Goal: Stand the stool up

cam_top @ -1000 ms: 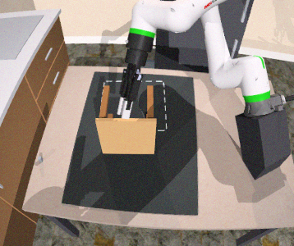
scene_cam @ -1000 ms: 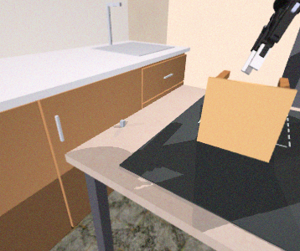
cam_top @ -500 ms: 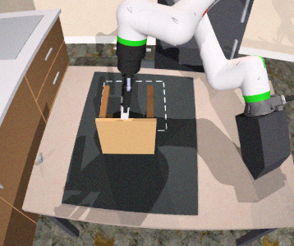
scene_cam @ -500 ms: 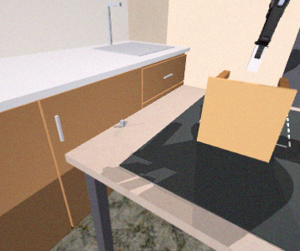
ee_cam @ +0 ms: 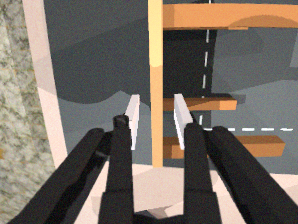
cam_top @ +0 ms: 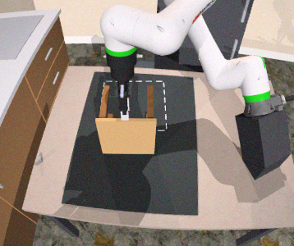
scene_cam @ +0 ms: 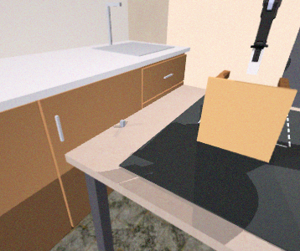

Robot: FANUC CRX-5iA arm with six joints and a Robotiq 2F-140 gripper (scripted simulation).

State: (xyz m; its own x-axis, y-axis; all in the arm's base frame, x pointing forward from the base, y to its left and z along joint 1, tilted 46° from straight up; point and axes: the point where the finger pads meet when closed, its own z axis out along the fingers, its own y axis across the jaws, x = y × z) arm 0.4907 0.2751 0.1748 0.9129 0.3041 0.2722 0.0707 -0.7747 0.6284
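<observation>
The wooden stool [cam_top: 126, 135] lies on its side on the dark mat [cam_top: 135, 180]. Its square seat stands on edge facing the front, and its legs [cam_top: 149, 101] point back into the dashed rectangle [cam_top: 163, 104]. My gripper [cam_top: 124, 116] points straight down just above the seat's top edge, between the legs' side and the seat. In the wrist view the two white pads of the gripper [ee_cam: 156, 120] stand apart on either side of the seat's thin edge [ee_cam: 156, 75], with a gap on both sides. In the exterior view the gripper [scene_cam: 254, 67] hangs clear above the stool [scene_cam: 244, 119].
A kitchen counter with drawers [cam_top: 7, 61] and a sink [scene_cam: 133, 47] runs along the table's left side. A small grey peg [cam_top: 40, 157] stands near the table's left edge. The arm's black base block [cam_top: 266, 139] sits at the right.
</observation>
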